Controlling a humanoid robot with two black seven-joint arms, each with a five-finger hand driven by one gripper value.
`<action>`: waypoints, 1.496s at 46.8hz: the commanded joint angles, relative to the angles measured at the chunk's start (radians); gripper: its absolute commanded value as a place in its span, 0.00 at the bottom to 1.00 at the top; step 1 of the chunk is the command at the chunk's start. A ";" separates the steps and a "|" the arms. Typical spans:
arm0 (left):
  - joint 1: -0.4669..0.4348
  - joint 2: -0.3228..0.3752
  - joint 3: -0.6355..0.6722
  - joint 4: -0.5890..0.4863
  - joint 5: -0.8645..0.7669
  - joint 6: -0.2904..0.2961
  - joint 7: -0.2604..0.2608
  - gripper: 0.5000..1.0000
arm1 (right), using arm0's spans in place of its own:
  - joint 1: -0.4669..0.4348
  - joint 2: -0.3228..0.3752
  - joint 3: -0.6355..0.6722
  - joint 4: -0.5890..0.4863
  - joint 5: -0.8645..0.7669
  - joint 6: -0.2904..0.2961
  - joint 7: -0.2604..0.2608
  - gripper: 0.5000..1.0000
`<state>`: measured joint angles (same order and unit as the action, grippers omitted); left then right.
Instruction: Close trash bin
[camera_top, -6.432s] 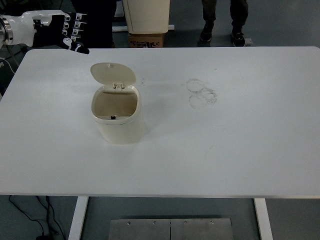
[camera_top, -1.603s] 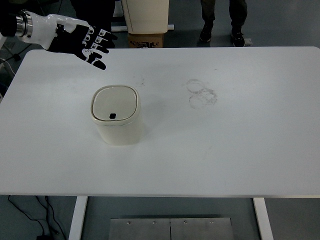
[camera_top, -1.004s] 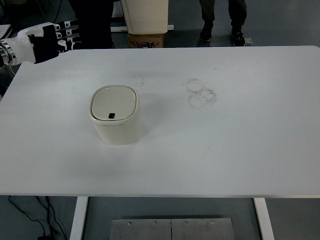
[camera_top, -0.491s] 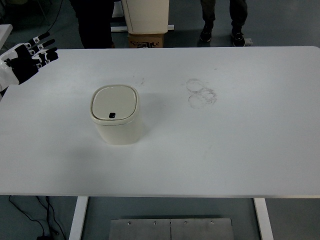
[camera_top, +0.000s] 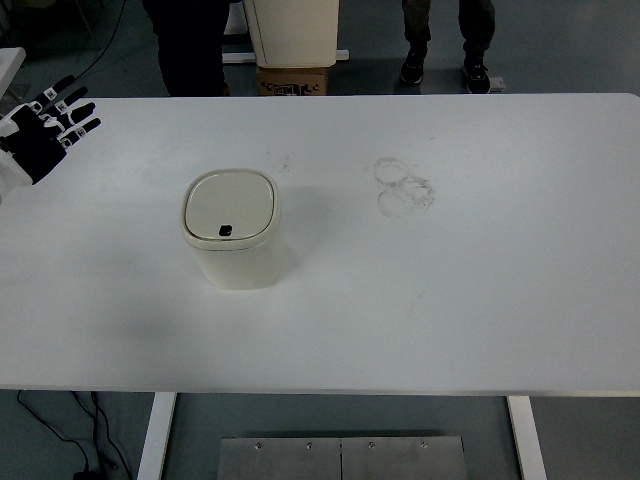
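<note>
A small cream trash bin (camera_top: 236, 234) stands on the white table (camera_top: 450, 280), left of the middle. Its lid (camera_top: 229, 206) lies flat and shut on the top, with a small dark button at the lid's near edge. My left hand (camera_top: 45, 128) hovers at the table's far left edge, well away from the bin, its fingers spread and holding nothing. The right arm does not show in the head view.
Faint ring marks (camera_top: 404, 186) stain the table to the right of the bin. Beyond the far edge stand a cream container on a cardboard box (camera_top: 293, 78) and two people's legs (camera_top: 445, 40). Cables lie on the floor at the lower left.
The bin's lid, upright and open at first, now lies shut. My left hand has drawn back from the far left corner to the table's left edge.
</note>
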<state>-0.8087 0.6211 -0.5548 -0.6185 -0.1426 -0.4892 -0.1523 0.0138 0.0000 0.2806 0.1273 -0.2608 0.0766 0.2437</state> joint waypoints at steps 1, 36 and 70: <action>0.014 -0.014 -0.016 0.008 0.000 0.000 -0.026 1.00 | 0.000 0.000 0.000 0.000 0.000 0.000 -0.001 0.98; 0.132 -0.069 -0.051 0.013 -0.052 -0.002 -0.099 1.00 | 0.000 0.000 0.000 0.000 0.000 0.000 0.000 0.98; 0.134 -0.069 -0.051 0.011 -0.063 -0.003 -0.099 1.00 | 0.000 0.000 -0.003 0.002 -0.003 0.000 0.000 0.98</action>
<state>-0.6749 0.5522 -0.6060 -0.6075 -0.2059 -0.4924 -0.2516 0.0138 0.0000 0.2802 0.1273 -0.2608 0.0768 0.2439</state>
